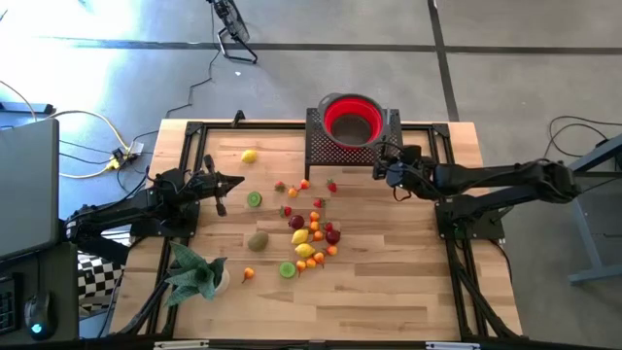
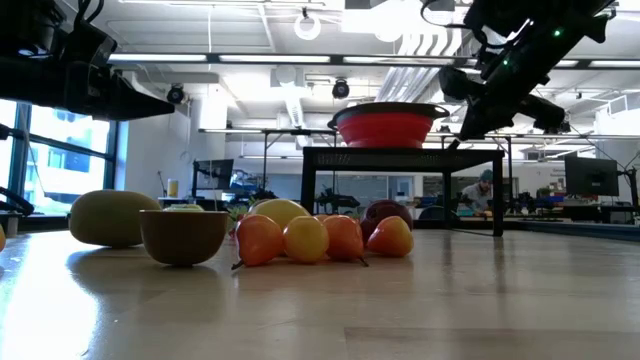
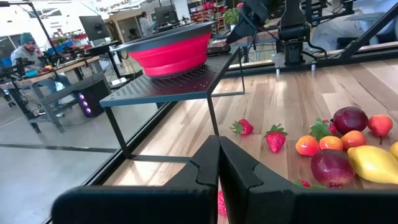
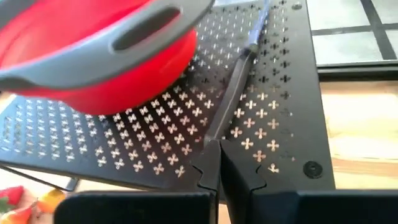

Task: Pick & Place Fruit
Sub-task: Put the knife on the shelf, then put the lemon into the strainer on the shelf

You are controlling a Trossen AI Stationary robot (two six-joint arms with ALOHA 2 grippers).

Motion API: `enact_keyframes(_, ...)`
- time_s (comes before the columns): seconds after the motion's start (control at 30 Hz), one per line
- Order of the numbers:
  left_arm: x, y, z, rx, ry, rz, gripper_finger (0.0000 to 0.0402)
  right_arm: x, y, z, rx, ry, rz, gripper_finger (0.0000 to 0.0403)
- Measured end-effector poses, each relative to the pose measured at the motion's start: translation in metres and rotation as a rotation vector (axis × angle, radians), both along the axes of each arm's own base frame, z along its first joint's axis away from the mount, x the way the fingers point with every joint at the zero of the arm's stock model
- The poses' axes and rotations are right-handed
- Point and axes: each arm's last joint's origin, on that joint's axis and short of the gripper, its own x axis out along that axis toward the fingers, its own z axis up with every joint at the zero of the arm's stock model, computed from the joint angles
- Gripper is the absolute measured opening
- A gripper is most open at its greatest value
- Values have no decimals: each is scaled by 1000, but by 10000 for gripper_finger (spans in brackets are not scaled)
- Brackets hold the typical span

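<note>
Several small toy fruits [image 1: 311, 231] lie on the wooden table's middle: lemons, plums, tiny oranges and strawberries [image 3: 275, 138]. Around them lie a lone lemon [image 1: 250, 156], a kiwi half [image 1: 254, 199], a kiwi [image 1: 258, 241] and another kiwi half [image 1: 288, 269]. My left gripper [image 1: 233, 182] is at the table's left, level, shut and empty, pointing toward the fruit. My right gripper [image 1: 381, 167] hovers shut and empty just above the near right corner of the black stand [image 4: 261, 130], beside the red bowl [image 4: 93, 56].
The red bowl with a grey rim [image 1: 351, 117] sits on a black perforated stand [image 1: 335, 148] at the far edge. A green leafy plant [image 1: 197, 272] stands at the near left. Black frame rails [image 1: 194, 136] border the table. People sit at desks in the room beyond.
</note>
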Motion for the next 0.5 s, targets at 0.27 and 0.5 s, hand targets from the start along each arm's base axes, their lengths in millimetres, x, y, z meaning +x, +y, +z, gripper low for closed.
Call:
enact_keyframes(0.27, 0, 0, 0, 0, 0, -3, 0, 4, 1, -4, 2, 17, 5, 3)
enact_keyframes(0.5, 0, 0, 0, 0, 0, -3, 0, -1, 12, 21, -41, -40, 102, 3)
